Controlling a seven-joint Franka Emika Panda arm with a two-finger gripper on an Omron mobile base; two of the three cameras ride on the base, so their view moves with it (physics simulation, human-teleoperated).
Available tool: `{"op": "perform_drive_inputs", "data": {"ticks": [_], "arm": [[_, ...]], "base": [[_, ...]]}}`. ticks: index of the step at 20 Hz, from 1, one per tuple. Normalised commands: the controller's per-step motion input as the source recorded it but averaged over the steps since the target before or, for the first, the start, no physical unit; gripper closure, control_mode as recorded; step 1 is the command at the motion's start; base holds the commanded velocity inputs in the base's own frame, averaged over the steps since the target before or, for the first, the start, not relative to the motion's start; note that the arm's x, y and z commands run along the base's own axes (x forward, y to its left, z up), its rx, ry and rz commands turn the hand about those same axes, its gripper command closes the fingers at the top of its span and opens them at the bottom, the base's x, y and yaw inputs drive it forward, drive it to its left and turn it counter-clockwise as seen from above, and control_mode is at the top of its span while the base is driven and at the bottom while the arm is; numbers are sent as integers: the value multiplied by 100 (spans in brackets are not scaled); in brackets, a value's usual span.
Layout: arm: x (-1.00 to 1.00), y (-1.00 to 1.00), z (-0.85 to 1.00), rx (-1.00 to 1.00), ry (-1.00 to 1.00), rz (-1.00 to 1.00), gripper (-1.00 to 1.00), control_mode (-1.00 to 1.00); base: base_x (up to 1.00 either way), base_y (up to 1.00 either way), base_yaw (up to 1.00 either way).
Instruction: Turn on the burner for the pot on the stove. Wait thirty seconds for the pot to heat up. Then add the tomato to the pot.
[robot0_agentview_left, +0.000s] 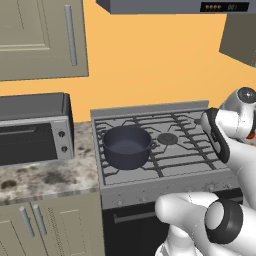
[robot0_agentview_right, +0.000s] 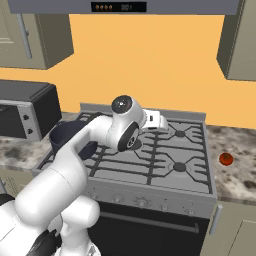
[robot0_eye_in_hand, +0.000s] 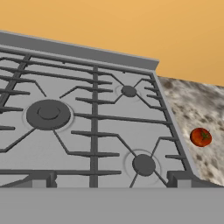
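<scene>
- Left base view: pot (robot0_agentview_left: 127, 146) sits on the front-left grate of the stove (robot0_agentview_left: 165, 172), no lid, looks empty. Toaster oven (robot0_agentview_left: 35, 131) on the speckled counter (robot0_agentview_left: 45, 180) just left of the stove. Arm rises at lower right, wrist over the stove's right edge.
- Right base view: arm bends over the stove middle, hand (robot0_agentview_right: 155, 120) above the grates. Pot partly hidden behind the arm at left. Tomato (robot0_agentview_right: 226, 159) lies on the counter right of the stove, apart from it.
- Hand view: gripper (robot0_eye_in_hand: 110, 179) fingers (robot0_eye_in_hand: 41, 179) spread wide, nothing between them, above the grates. Tomato on the counter, just beyond the stove's right edge.
</scene>
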Motion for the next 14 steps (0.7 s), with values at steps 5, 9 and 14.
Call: {"op": "perform_drive_inputs", "data": {"ticks": [5, 9, 14], "arm": [[0, 0, 0, 0, 0, 0, -100, -100], [0, 0, 0, 0, 0, 0, -100, -100], [0, 0, 0, 0, 0, 0, -100, -100]], "base": [[0, 0, 0], [0, 0, 0], [0, 0, 0]]}}
